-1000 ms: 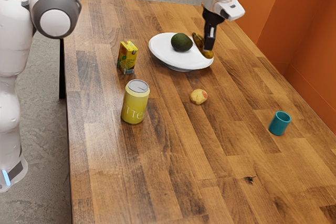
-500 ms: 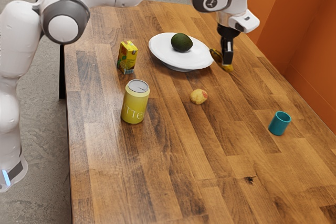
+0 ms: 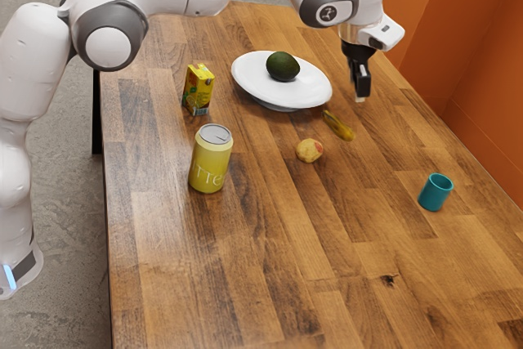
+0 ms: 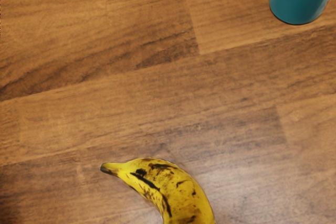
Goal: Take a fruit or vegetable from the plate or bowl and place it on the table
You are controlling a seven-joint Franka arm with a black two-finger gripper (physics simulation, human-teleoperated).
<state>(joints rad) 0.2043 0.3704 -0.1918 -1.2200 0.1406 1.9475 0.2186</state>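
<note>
"Banana (image 3: 338, 126) has come down from my gripper (image 3: 359, 90) onto the table (image 3: 270, 284)."

"Gripper's state?"

"Holding nothing; spread or closed, I can't tell."

"Room to move?"

"Nearest the exterior camera, broad bare wood runs between the teal mug (image 3: 435, 192) and yellow can (image 3: 210, 161). Then the banana, near the plate's rim, with wood between it and the table edge at the exterior view's right. Farther, an avocado (image 3: 283, 65) sits on the plate (image 3: 253, 83)."
</note>
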